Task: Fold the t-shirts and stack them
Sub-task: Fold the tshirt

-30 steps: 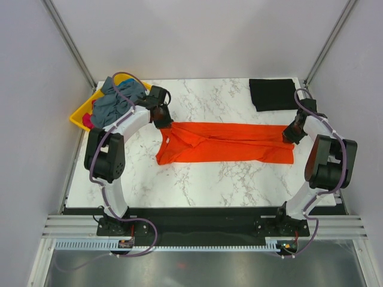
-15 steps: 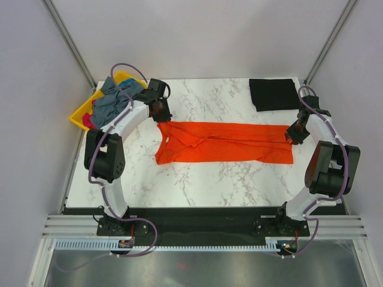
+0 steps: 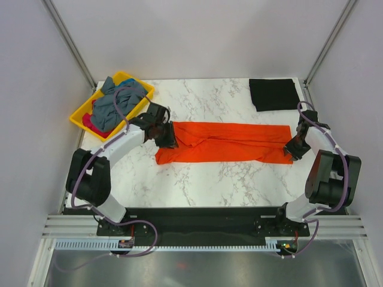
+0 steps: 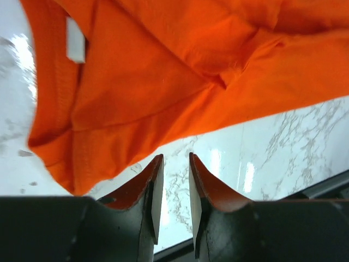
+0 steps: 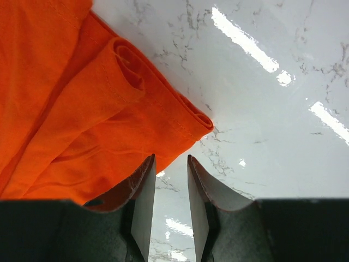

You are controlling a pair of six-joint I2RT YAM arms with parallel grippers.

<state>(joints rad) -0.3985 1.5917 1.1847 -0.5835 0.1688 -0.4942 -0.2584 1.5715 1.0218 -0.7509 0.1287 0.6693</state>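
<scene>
Left jaws: parted a little, a narrow slit between them, holding nothing; bare counter (image 4: 262,147) shows through the gap. Tips sit over the marble just beside the edge of the orange t-shirt (image 4: 163,82), at its collar end. A white label (image 4: 75,39) shows inside the neckline.

Right jaws: likewise slightly parted and empty, just off the shirt's opposite end, where the hem corner is rolled over in a small curl (image 5: 128,60).

Top view: orange t-shirt (image 3: 227,142) lies as a long, wrinkled band across the middle of the counter, left to right, one arm at each end.

Black t-shirt (image 3: 273,94) folded flat at the far right corner, well apart from the orange one.

Yellow tray (image 3: 81,113) at the far left corner, set at an angle. In it is a heap of grey-blue cloth (image 3: 114,103), with pink (image 3: 88,119) showing at the near end
</scene>
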